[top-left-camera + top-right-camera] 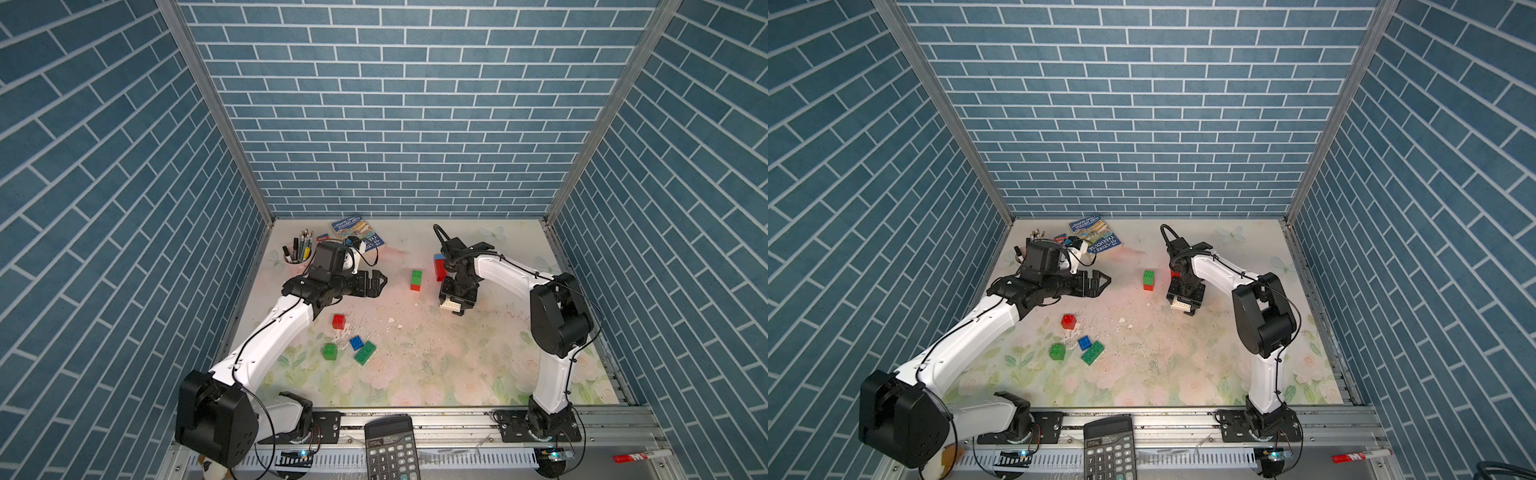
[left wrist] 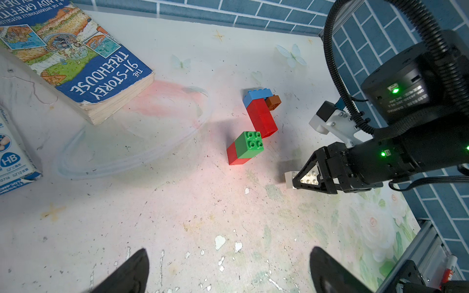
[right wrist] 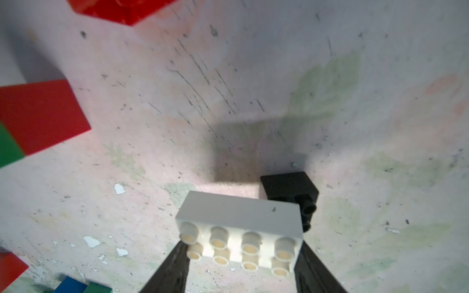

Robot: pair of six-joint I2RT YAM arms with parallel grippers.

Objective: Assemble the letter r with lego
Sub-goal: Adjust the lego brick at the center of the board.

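ideally the right gripper point(image 3: 241, 253), clamped on the white brick point(image 3: 238, 215), carries it level to the red column point(image 2: 262, 119); left gripper point(image 2: 229, 253) gapes wide.

A paperback book point(image 1: 357, 232) with a blue cover lies flat at the back of the counter point(image 1: 457, 365), whose faded flower print is scratched and chipped, and a cup of pens point(image 1: 297, 251) stands near the book, towards the left wall. In the left wrist view a box of HB pencils point(image 2: 12, 152) lies close to the book's long page edge. At the front a black calculator point(image 1: 390, 449) rests across the metal rail point(image 1: 436, 422), a red marker point(image 1: 640, 456) lies well off to its right, and blue brick-patterned walls point(image 1: 395, 104) close in three sides.
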